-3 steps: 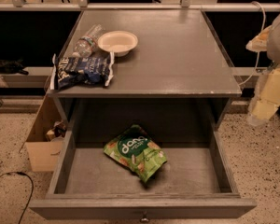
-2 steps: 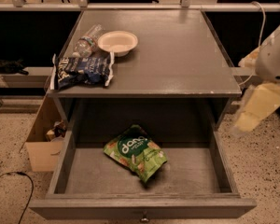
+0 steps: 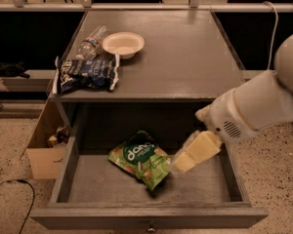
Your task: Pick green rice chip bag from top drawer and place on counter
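Gripper (image 3: 195, 154) is hovering inside the open top drawer (image 3: 151, 217), over its right half, just beside the right edge of the green rice chip bag (image 3: 142, 161). It's open. Not seeing it holding anything.

The bag is lying flat on the drawer floor, left of centre, turned at an angle, logo up. Not picked yet.

Risks we're flagging:
- The bag is flat and crinkly, so a top-down pinch is probably grabbing film only and slipping out on the lift.
- A side approach is likely shoving the bag toward the left wall instead of gripping it.
- The arm (image 3: 263, 106) is sitting close to the drawer's right wall and the counter (image 3: 185, 57) edge, so a straight lift is risking a clip on the overhang.
- Placement: the dark blue snack bag (image 3: 85, 74), bowl (image 3: 123, 44) and plastic bottle (image 3: 90, 44) are crowding the counter's left side, so we're aiming right.

Text: "dang" in white on the dark green logo. We're not reading the blue bag's print.
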`<control>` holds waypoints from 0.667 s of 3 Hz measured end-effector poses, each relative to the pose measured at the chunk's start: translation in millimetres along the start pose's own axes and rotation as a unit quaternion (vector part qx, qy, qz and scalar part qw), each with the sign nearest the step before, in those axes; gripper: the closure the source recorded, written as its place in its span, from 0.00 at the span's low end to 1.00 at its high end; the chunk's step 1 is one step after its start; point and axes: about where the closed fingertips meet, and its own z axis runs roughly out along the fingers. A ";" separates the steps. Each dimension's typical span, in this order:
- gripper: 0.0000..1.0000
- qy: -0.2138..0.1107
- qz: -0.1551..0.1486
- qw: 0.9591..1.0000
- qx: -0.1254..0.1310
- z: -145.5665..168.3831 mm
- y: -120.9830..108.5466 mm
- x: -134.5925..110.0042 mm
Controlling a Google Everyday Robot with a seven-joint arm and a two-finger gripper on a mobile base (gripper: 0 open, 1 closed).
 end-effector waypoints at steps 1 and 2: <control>0.00 -0.016 0.007 1.000 0.000 11.1 4.5 -7.3; 0.00 -0.018 0.008 1.000 0.007 9.6 5.5 -6.9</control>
